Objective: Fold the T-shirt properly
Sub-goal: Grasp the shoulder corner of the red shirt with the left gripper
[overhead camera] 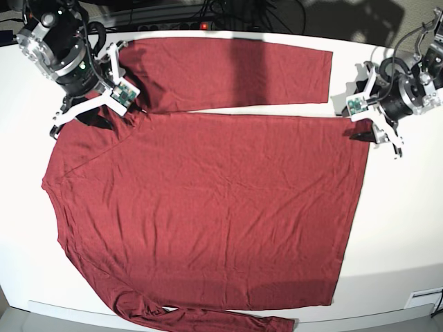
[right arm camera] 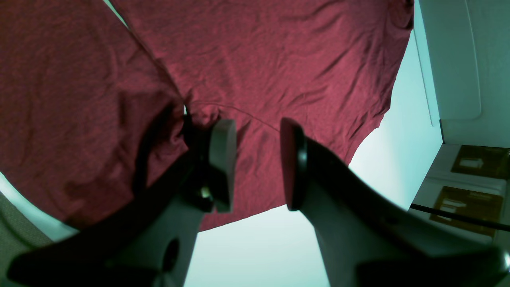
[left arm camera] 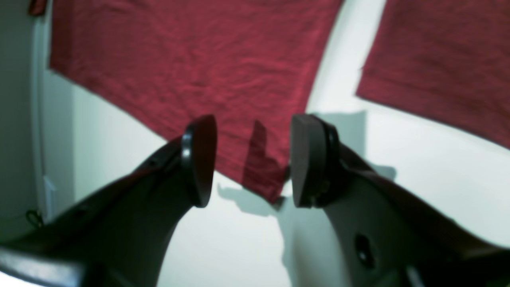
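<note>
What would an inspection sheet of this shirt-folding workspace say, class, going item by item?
Surface: white table, bare around the garment.
Job's things: maroon long-sleeved T-shirt spread flat; one sleeve lies along the far edge, the other sleeve reaches the near edge.
Clutter: nothing seen.
Grippers: left gripper open, fingers straddling the shirt's hem corner, fabric not pinched. Right gripper partly closed over the underarm seam, holding nothing.
Cables: dark cables behind the table's far edge.
Surroundings: white panels beside the table; little else can be made out.
</note>
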You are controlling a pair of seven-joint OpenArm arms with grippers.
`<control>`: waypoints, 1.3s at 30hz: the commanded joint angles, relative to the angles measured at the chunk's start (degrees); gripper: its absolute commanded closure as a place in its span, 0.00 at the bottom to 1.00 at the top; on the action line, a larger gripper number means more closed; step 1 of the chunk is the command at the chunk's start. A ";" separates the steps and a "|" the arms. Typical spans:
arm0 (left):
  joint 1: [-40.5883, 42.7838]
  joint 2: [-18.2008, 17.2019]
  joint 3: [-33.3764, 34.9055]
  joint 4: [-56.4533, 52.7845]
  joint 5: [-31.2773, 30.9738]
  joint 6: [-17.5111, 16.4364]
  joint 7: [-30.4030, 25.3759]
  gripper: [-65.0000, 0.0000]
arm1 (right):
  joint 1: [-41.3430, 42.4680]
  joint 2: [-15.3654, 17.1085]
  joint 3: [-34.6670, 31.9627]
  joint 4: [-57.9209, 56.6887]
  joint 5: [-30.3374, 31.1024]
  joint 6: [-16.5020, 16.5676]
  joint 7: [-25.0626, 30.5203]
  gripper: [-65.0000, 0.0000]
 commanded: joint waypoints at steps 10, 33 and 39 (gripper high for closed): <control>-0.63 1.42 -0.35 0.76 -1.29 2.97 8.44 0.55 | 0.04 0.74 0.42 1.05 0.11 -0.66 0.50 0.70; -0.55 1.40 13.90 -1.60 16.17 15.74 8.39 0.55 | 0.04 0.72 0.42 1.05 0.11 -0.66 0.46 0.70; -0.85 1.46 15.37 -5.79 17.16 16.76 8.39 0.55 | 0.07 0.74 0.42 1.05 0.11 -0.68 0.50 0.70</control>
